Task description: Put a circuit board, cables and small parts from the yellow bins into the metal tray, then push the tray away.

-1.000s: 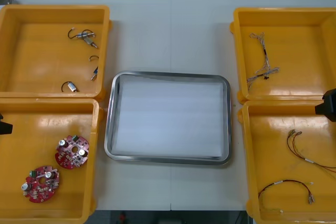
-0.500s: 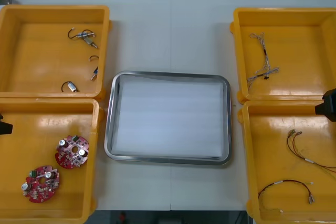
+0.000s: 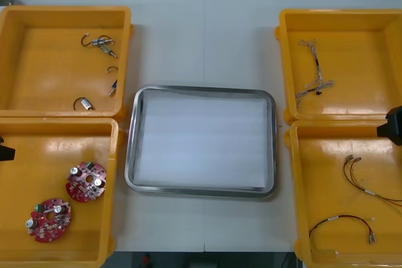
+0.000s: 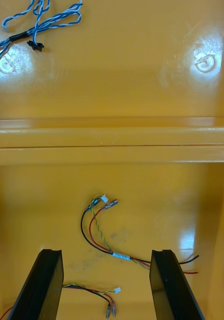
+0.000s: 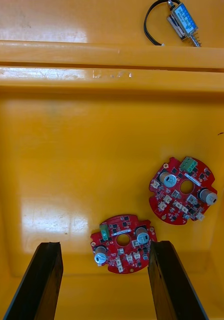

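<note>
The metal tray point(image 3: 130, 155) sits mid-table, white inside, with nothing in it. Two round red circuit boards point(image 3: 86, 181) point(image 3: 48, 220) lie in the near left yellow bin point(image 3: 114, 155). In the left wrist view my left gripper point(image 5: 102, 280) hangs open above that bin, one circuit board point(image 5: 123, 243) just beyond its fingers and another point(image 5: 182, 197) farther off. My right gripper point(image 4: 107, 284) is open over the near right yellow bin point(image 3: 295, 174), with red and yellow cables point(image 4: 99, 227) between and ahead of its fingers. At the front view's edges, only small black parts of both arms appear.
The far left yellow bin point(image 3: 129, 42) holds several small metal parts point(image 3: 100, 43), one of them point(image 5: 182, 22) seen past the bin wall in the left wrist view. The far right yellow bin point(image 3: 281, 48) holds a twisted blue and white cable point(image 3: 316, 83) point(image 4: 39, 20).
</note>
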